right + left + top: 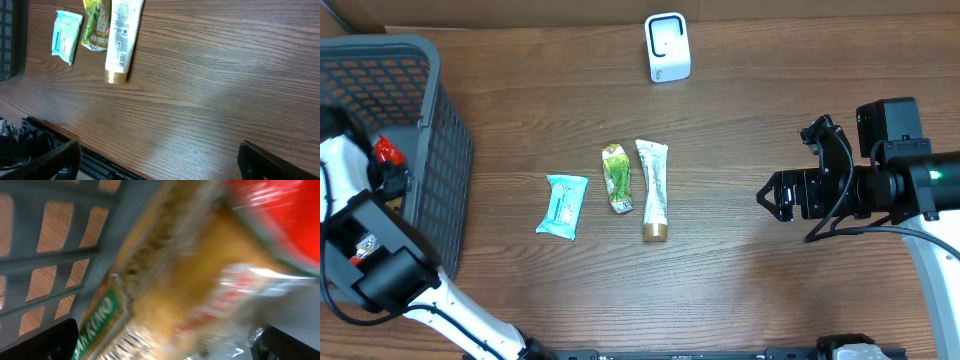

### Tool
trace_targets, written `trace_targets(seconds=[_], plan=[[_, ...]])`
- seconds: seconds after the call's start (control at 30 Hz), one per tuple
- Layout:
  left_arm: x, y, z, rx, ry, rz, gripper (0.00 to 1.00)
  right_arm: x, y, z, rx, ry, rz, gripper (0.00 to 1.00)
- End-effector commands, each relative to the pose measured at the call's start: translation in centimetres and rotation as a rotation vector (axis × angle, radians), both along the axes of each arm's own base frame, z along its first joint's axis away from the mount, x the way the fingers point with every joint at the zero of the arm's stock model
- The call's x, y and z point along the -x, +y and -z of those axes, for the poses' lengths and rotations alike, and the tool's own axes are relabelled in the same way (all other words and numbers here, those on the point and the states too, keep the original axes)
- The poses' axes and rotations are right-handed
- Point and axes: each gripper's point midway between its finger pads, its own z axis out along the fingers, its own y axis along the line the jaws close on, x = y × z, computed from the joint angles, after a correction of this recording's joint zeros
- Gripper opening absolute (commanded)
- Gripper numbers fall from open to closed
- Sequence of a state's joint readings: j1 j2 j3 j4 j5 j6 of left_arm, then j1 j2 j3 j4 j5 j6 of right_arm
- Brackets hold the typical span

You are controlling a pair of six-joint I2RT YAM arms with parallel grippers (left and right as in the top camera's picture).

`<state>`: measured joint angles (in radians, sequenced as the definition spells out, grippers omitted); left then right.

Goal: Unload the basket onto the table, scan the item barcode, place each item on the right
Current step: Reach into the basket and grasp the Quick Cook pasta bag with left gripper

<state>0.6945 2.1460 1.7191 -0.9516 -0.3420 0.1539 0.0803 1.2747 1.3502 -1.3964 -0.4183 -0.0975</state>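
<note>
Grey lattice basket (440, 150) — left fingers (47, 342) spread over glossy crinkled packets (210, 295), wrist view only; right fingers (52, 160) spread above wood-grain desk (225, 75).

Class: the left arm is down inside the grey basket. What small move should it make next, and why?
Probably lower the left gripper a little and close on the orange-brown packet beneath it. Its jaws stand open and empty, and the packet, lying inside the basket, fills the wrist view between them.
</note>
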Motion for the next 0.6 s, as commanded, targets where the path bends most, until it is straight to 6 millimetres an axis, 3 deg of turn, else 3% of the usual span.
trace_targets(seconds=[0.0,0.07,0.17,0.23,0.27,0.37,0.57], plan=[[1.6,0.8,2.0,0.097,-0.021,-0.030,1.00,-0.1,0.1,0.5,0.001,0.013,-0.008,1.00],[2.1,0.8,2.5,0.138,-0.042,-0.047,0.98,-0.2,0.1,0.7,0.001,0.020,-0.008,1.00],[2.3,0.5,3.1,0.198,-0.084,-0.061,0.81,-0.4,0.2,0.9,0.002,0.030,-0.008,1.00],[2.2,0.3,3.2,0.225,-0.107,-0.066,0.60,-0.6,0.2,1.1,0.002,0.035,-0.008,1.00],[2.0,0.0,3.2,0.243,-0.122,-0.064,0.36,-0.7,0.2,1.3,0.003,0.041,-0.008,1.00],[1.6,-0.6,3.3,0.274,-0.144,-0.056,0.04,-0.7,0.2,1.6,0.004,0.054,-0.008,1.00],[0.2,-2.1,2.0,0.293,-0.160,-0.020,0.04,-0.7,0.2,1.6,0.004,0.057,-0.008,1.00]])
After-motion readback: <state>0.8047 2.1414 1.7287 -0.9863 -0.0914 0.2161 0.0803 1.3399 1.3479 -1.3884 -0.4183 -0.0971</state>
